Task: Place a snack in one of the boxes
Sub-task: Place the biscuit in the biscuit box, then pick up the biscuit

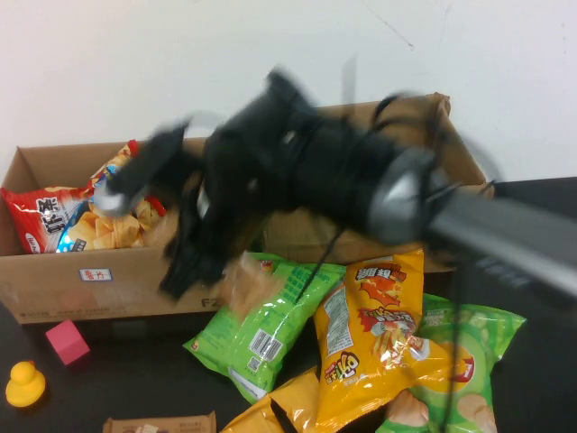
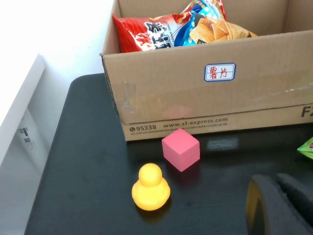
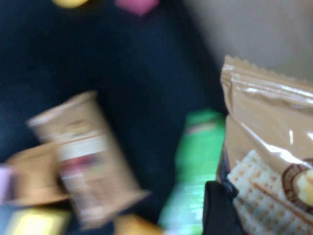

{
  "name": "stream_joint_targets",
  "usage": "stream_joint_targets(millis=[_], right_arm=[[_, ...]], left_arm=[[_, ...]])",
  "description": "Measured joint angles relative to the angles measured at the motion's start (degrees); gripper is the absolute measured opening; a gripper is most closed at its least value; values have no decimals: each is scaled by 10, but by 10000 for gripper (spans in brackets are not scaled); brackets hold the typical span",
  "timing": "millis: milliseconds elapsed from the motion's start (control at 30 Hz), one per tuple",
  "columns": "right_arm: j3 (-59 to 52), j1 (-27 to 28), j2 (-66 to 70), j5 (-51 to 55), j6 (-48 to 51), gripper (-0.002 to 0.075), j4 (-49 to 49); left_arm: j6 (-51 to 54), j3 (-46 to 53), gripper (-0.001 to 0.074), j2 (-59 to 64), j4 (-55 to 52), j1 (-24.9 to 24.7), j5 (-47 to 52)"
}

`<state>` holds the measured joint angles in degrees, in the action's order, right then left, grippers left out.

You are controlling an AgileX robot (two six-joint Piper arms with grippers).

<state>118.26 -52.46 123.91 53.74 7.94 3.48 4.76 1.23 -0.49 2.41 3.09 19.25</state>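
Note:
My right gripper reaches across the table, blurred, and is shut on a brown cracker packet held above the table in front of the left cardboard box. In the right wrist view the packet fills the side next to one black finger. The left box holds a red chips bag and other chip bags. A second box stands behind the right arm. My left gripper is low over the black table near the left box, shut and empty.
A green bag, an orange bag and another green bag lie on the table. A pink cube and a yellow duck sit front left. Another brown packet lies at the front edge.

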Motion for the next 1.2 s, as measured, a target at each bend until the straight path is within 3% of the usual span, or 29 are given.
stream_joint_targets(millis=[133, 267, 433, 600, 733, 833, 1000, 1100, 1200], right_arm=[[0, 21, -53, -36, -40, 372, 131], [1, 84, -61, -106, -87, 371, 200], [1, 174, -25, -209, -99, 379, 166], [1, 234, 20, -277, -102, 561, 105], [0, 253, 25, -241, -94, 578, 71], [0, 251, 3, -188, -48, 455, 49], [0, 239, -58, -85, 101, 99, -79], [1, 231, -83, -4, 219, 29, -185], [1, 217, -89, 101, 327, 8, -261]], left_arm=[[0, 0, -1, 0, 0, 0, 0], [0, 0, -1, 0, 0, 0, 0], [0, 0, -1, 0, 0, 0, 0], [-1, 0, -1, 0, 0, 0, 0], [-1, 0, -1, 0, 0, 0, 0], [-1, 0, -1, 0, 0, 0, 0], [-1, 0, -1, 0, 0, 0, 0], [-1, 0, -1, 0, 0, 0, 0], [-1, 0, -1, 0, 0, 0, 0]])
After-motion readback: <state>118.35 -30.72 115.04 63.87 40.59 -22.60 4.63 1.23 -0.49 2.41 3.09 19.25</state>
